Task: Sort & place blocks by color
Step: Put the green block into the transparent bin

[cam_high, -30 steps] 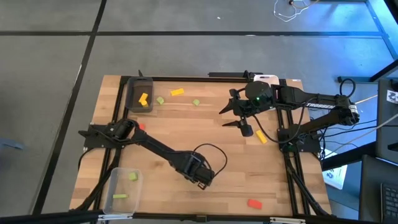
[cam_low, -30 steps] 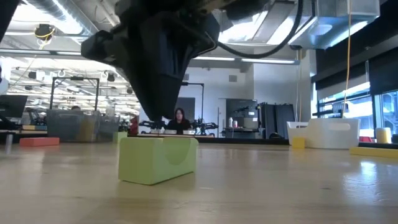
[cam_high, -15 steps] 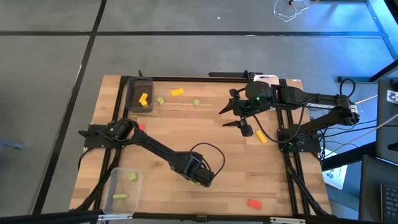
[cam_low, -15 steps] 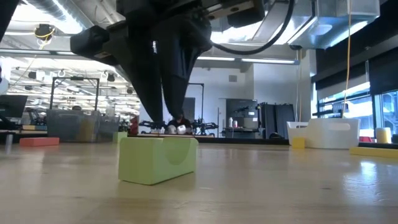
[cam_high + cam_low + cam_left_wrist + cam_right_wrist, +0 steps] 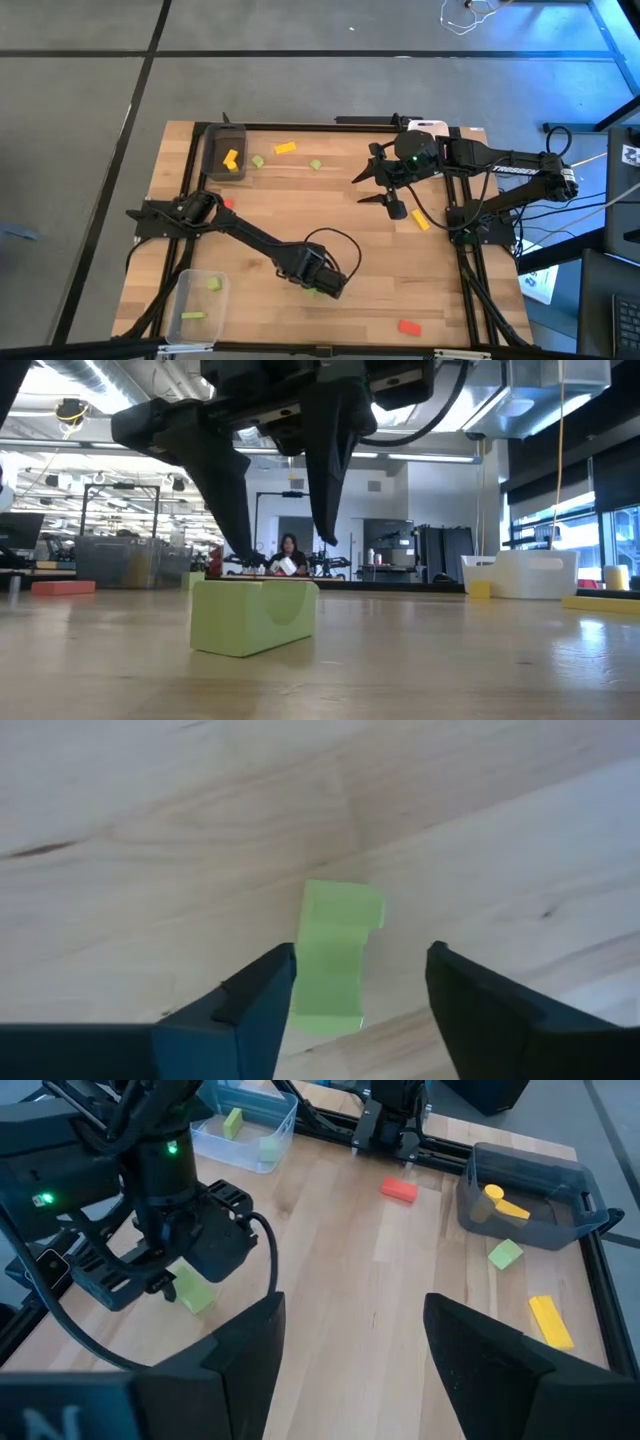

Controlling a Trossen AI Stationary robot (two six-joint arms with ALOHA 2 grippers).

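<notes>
Near the table's front middle, the left gripper (image 5: 285, 555) is now spread wide above the light green block (image 5: 254, 618); a second ago its fingers were nearly closed. The block is not yet gripped and lies on the wood, well apart from the clear tray (image 5: 196, 300); a grasp seems prepared. The right gripper (image 5: 378, 190) is held open far off.

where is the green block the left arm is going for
In the high view the green block lies on the bare wood near the table's front middle, directly under the open left gripper, right of the clear tray. The fingers are above it without touching.

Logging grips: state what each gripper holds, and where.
Nothing held. Left gripper is open above the green block on the table; right gripper hangs open, empty.
</notes>
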